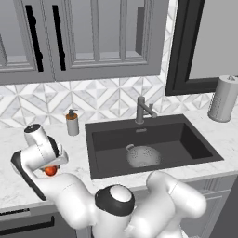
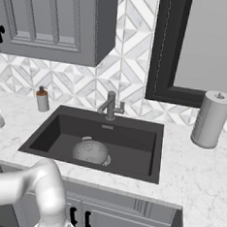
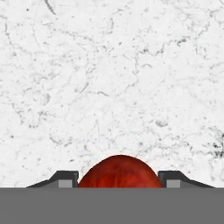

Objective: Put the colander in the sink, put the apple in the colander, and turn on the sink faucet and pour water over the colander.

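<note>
The round grey metal colander (image 1: 143, 155) with many small holes already sits in the large dark charcoal sink (image 1: 110, 135). The hand (image 3: 118, 178), over the white marble surface (image 1: 14, 186) left of the sink, is closed around the small red apple (image 3: 119, 171). The apple must be carried into the colander, and the dark grey faucet (image 1: 142, 110) gives no water yet.

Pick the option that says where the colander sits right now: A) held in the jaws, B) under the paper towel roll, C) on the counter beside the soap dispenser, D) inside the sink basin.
D: the colander rests on the floor of the dark sink, in front of the faucet, while the apple sits between the jaws over the counter.
</note>
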You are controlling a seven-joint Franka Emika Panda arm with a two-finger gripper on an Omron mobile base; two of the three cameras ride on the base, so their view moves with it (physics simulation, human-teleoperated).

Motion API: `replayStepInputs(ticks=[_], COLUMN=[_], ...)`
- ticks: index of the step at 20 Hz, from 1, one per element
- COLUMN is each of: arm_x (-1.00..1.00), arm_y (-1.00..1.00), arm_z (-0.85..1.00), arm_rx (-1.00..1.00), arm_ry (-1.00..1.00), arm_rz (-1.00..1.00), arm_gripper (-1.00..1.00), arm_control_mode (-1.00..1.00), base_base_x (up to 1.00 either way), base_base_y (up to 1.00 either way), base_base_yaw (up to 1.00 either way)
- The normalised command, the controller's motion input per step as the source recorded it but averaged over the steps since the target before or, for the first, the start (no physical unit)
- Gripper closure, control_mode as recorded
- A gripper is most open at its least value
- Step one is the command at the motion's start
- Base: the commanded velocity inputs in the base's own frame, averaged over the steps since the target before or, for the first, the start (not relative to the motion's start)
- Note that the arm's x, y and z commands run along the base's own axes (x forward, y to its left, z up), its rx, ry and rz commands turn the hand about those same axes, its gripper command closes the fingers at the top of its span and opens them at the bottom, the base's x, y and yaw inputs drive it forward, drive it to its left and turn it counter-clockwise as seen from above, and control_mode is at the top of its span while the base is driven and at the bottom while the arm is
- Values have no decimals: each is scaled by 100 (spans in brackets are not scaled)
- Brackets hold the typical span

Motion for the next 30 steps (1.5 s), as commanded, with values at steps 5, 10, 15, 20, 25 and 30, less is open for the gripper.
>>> replayStepInputs(ticks=[5, 10, 15, 20, 25, 30], arm_x=[-1, 0, 14, 35, 38, 21], arm_y=[-84, -88, -78, -67, -54, -61], arm_z=[10, 1, 0, 0, 0, 0], arm_rx=[0, 0, 0, 0, 0, 2], arm_ry=[-3, 0, 0, 0, 1, 0], arm_rz=[-1, -3, -4, -3, -3, -2], arm_gripper=[100, 100, 100, 100, 100, 100], arm_control_mode=[-100, -100, -100, -100, -100, -100], base_base_x=[0, 0, 0, 0, 0, 0], base_base_y=[0, 0, 0, 0, 0, 0], base_base_yaw=[0, 0, 0, 0, 0, 0])
